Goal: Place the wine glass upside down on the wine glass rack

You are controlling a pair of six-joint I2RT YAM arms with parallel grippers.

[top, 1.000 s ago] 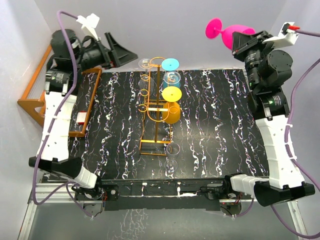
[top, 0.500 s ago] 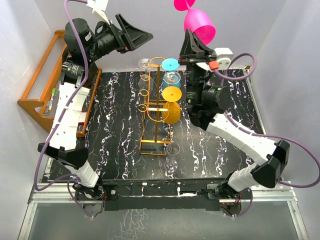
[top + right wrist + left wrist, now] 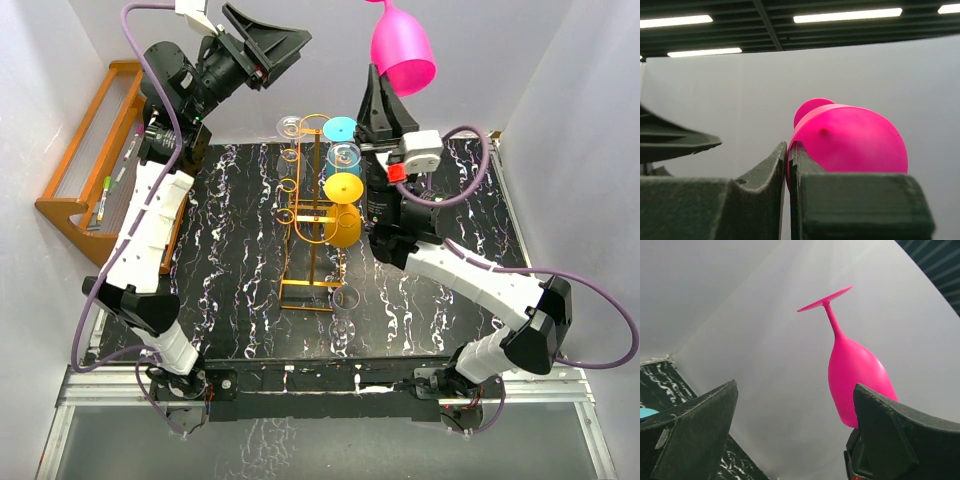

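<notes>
The wine glass [image 3: 402,50] is looking like smooth, opaque pink plastic with a soft sheen. The wine glass rack [image 3: 312,216] is gleaming as thin golden metal wire. The desk [image 3: 230,260] is showing a black, white-veined marble-look finish, and the shelf [image 3: 65,213] is showing brown wood. The left pincer [image 3: 795,385] is showing matt black fingers [image 3: 695,435].

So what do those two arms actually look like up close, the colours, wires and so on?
The left arm and right arm are both made of white shell segments joined by round black joints. A purple cable loops along each. The left gripper and right gripper each have two black wedge-shaped fingers. A white block with a red tab sits at the right wrist.
</notes>
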